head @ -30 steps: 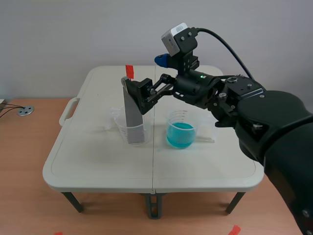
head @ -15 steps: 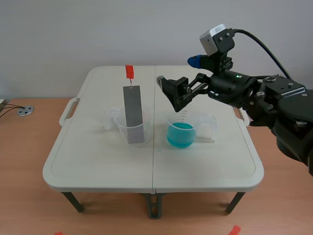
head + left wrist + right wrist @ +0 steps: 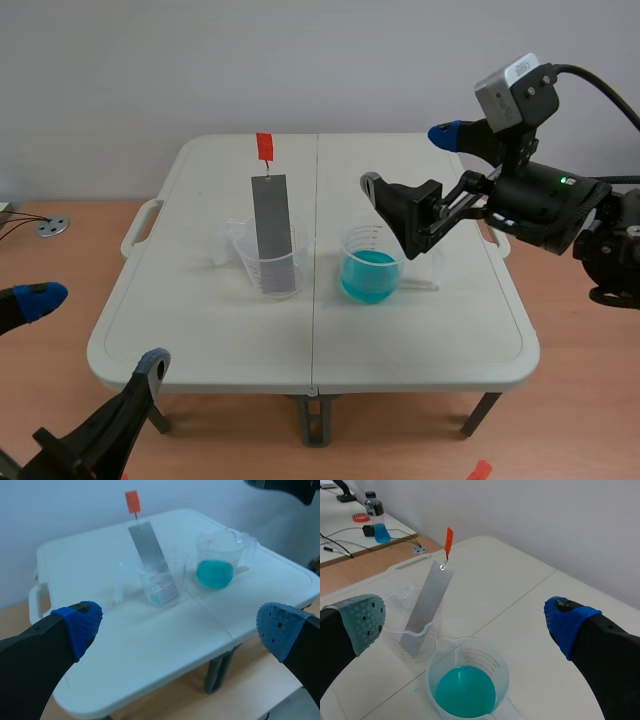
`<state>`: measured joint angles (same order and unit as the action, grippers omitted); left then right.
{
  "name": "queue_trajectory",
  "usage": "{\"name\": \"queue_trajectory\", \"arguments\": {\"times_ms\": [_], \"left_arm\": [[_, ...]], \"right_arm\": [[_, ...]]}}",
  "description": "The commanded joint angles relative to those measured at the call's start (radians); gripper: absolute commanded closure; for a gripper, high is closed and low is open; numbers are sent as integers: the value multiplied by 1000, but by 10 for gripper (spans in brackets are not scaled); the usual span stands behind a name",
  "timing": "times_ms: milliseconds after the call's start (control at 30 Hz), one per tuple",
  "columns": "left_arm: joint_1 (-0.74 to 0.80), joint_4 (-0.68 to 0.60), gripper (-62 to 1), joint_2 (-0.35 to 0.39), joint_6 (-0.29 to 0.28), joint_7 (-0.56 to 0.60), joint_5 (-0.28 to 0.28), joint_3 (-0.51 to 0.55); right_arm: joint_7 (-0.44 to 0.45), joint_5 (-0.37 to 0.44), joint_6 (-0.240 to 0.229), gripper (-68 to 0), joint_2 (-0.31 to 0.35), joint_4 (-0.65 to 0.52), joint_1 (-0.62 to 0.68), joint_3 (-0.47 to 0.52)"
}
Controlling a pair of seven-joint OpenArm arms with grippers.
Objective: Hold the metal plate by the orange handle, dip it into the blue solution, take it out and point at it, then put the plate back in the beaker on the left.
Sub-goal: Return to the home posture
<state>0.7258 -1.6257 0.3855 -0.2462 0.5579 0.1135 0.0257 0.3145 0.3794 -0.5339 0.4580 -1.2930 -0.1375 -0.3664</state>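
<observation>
1. While the plate (image 3: 271,232) stands in the left beaker (image 3: 250,262), both grippers are well apart from it.
2. Plate: a grey metal strip. Its lower end is inside the beaker and its upper part rises well above the rim. It leans slightly against the rim.
3. Handle (image 3: 265,146): an orange tab on a thin wire at the plate's top end, with nothing gripping it.
4. Left beaker: clear, on the tabletop (image 3: 200,320) just left of the centre seam (image 3: 316,330), about midway between the near and far edges.
5. Right beaker (image 3: 365,240): clear, just right of the seam, near the left beaker but not touching it. The blue solution (image 3: 370,272) fills its lower part.
6. Right gripper (image 3: 466,620): raised over the tabletop's right half, above the right beaker and toward the right edge. The jaws are spread wide with nothing between them.
7. Left gripper (image 3: 179,626): low, off the tabletop's near left corner. The jaws are spread wide and empty.
8. Surroundings: a small grey disc (image 3: 52,227) lies on the wooden floor (image 3: 60,400) beyond the tabletop's left edge.
</observation>
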Motion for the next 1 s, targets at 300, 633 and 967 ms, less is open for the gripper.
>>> {"name": "queue_trajectory", "arguments": {"times_ms": [300, 633, 967], "left_arm": [[-24, -137, -623, -2, -3, 18, -103, -48], [-126, -137, -623, -3, -3, -6, -142, -146], [-147, -137, -623, -3, -3, -57, -141, -162]], "right_arm": [[-85, 10, 58, -665, 10, -299, 267, 158], [-92, -16, 75, -665, 10, -452, 511, 247], [-92, -16, 105, -665, -5, -552, 697, 292]]}}
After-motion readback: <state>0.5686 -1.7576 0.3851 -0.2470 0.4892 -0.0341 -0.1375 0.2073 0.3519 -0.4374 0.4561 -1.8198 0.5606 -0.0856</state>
